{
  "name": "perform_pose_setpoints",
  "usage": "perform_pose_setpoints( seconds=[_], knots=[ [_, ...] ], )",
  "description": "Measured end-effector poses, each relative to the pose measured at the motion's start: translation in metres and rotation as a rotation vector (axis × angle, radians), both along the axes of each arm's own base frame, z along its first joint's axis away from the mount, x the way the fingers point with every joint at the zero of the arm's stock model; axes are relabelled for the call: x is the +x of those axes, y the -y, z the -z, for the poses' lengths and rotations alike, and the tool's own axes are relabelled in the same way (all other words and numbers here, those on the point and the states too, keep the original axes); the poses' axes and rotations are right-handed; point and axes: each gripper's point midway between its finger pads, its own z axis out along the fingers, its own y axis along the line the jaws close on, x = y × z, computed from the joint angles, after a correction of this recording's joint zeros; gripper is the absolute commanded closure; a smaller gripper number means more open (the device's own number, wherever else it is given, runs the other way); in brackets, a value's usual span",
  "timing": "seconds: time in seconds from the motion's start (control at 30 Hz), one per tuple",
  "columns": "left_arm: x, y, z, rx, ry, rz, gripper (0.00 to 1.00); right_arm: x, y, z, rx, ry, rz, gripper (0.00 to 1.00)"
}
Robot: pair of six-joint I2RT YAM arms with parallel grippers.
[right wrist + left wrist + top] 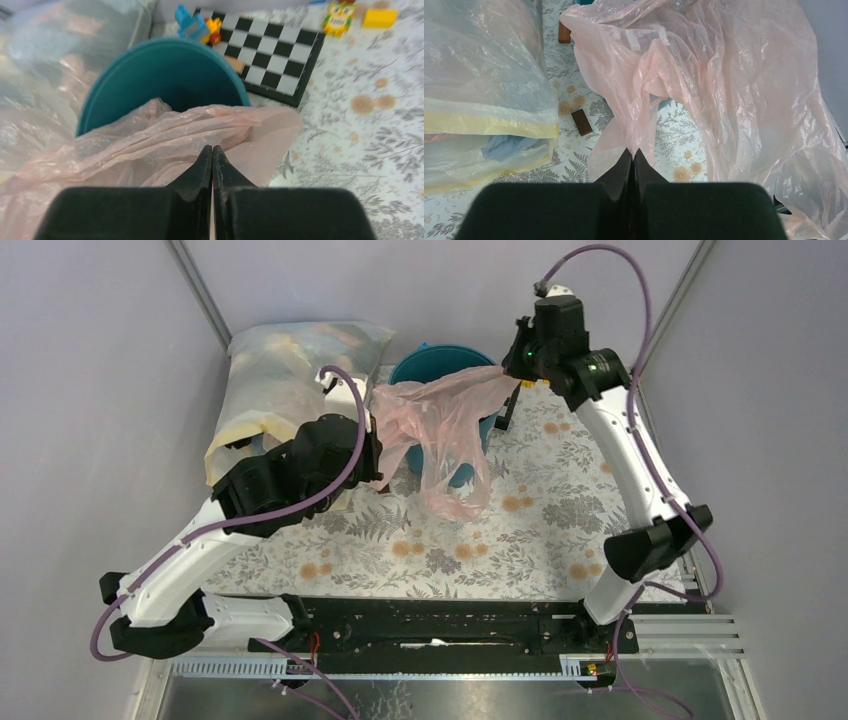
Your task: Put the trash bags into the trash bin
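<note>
A thin pale-pink trash bag [440, 425] hangs stretched between my two grippers, draped over the front of the teal-blue trash bin [428, 362] at the back centre. My left gripper [377, 445] is shut on the bag's left edge, left of the bin; in the left wrist view [633, 151] the plastic [704, 85] is pinched at the tips. My right gripper [512, 368] is shut on the bag's right edge at the bin's right rim; in the right wrist view [212, 148] the bag [165, 135] lies across the open bin [165, 75].
A large cloudy yellowish-white sack [285, 375] stuffed with bags lies at the back left, close to my left arm. A checkerboard [270, 55] with toy bricks [197, 25] lies to the right of the bin. A small brown block [581, 121] lies on the floral cloth [540, 510].
</note>
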Motion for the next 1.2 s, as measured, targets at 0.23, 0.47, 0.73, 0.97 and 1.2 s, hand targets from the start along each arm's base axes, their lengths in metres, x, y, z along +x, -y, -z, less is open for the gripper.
perform_pose_setpoints(
  seconds=[0.23, 0.47, 0.73, 0.97, 1.2],
  knots=[
    [-0.001, -0.002, -0.005, -0.014, 0.003, 0.002, 1.0, 0.009, -0.035, 0.066, 0.035, -0.195, -0.114, 1.0],
    [0.013, -0.009, -0.017, -0.017, 0.018, -0.03, 1.0, 0.023, -0.073, 0.103, 0.02, -0.285, -0.201, 1.0],
    [0.046, 0.002, -0.041, -0.053, 0.034, -0.004, 1.0, 0.035, -0.132, 0.184, -0.127, -0.391, -0.306, 1.0],
    [0.095, 0.013, -0.014, -0.051, -0.051, 0.014, 1.0, 0.048, -0.112, 0.214, -0.235, -0.432, -0.267, 0.84],
    [0.119, 0.014, 0.007, -0.068, -0.123, 0.034, 1.0, 0.047, -0.101, 0.116, -0.199, -0.215, -0.284, 0.54]
  ],
)
